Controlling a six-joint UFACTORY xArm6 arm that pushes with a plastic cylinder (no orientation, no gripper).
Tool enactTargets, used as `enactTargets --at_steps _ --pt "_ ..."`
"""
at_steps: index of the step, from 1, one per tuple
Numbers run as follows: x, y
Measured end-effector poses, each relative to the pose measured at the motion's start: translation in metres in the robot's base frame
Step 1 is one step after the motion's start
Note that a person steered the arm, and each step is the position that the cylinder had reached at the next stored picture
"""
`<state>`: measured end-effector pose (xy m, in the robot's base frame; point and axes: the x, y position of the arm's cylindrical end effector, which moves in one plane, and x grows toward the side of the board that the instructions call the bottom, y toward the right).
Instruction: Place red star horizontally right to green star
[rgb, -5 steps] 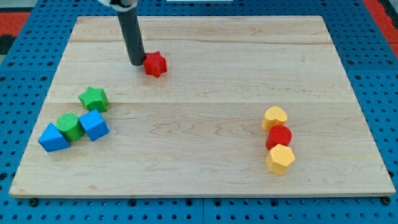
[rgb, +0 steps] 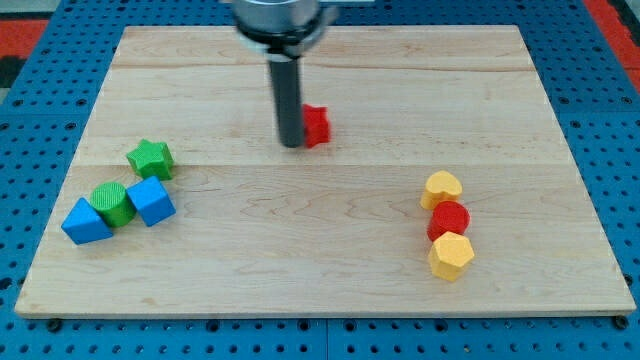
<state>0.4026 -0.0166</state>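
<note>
The red star (rgb: 317, 124) lies on the wooden board (rgb: 330, 260), above its middle, partly hidden by my rod. My tip (rgb: 291, 143) touches the star's left side. The green star (rgb: 150, 158) lies far to the view's left, a little lower than the red star.
A green cylinder (rgb: 111, 202), a blue cube (rgb: 151, 201) and a blue block (rgb: 86, 221) cluster just below the green star. At the view's right, a yellow heart (rgb: 441, 188), a red cylinder (rgb: 448, 220) and a yellow hexagon (rgb: 450, 256) stand in a column.
My tip has moved to the view's right and down, pushing the red star with it from the upper left area toward the board's middle.
</note>
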Motion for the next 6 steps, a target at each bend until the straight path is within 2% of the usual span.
enactTargets --at_steps 1,2,3,4,5,6 --pt "-0.040 -0.008" --pt "-0.056 -0.017" --pt "-0.059 0.004" --pt "-0.047 0.065" --pt "-0.014 0.084" --pt "0.000 0.035"
